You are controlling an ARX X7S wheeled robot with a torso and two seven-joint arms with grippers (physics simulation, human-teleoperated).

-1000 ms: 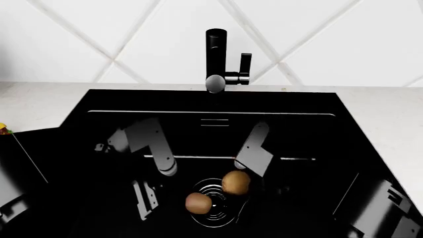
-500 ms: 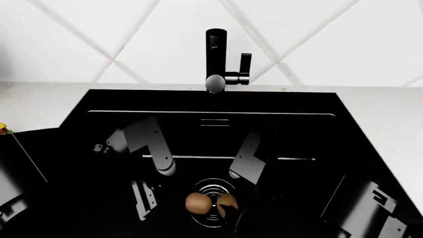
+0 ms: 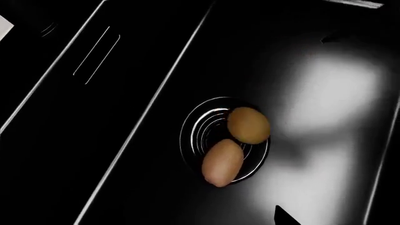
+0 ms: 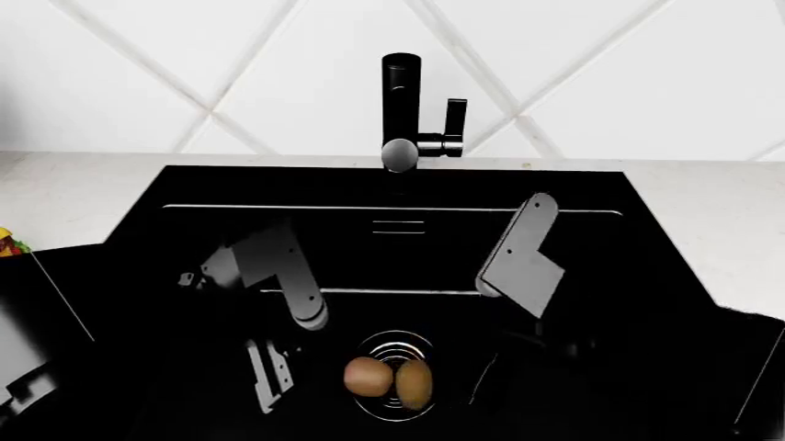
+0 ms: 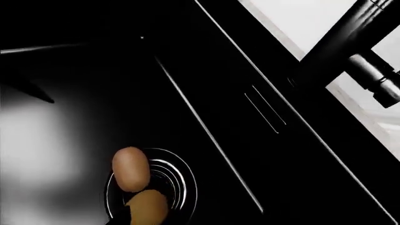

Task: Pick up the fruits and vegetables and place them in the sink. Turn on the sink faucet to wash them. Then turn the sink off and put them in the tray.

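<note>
Two pieces, the kiwi (image 4: 416,383) and the potato (image 4: 367,376), now lie touching on the sink (image 4: 576,188) drain; the right arm has lifted away, its hand's state unreadable, the left's likewise. Beyond, the faucet (image 4: 402,110) awaits turning.
</note>
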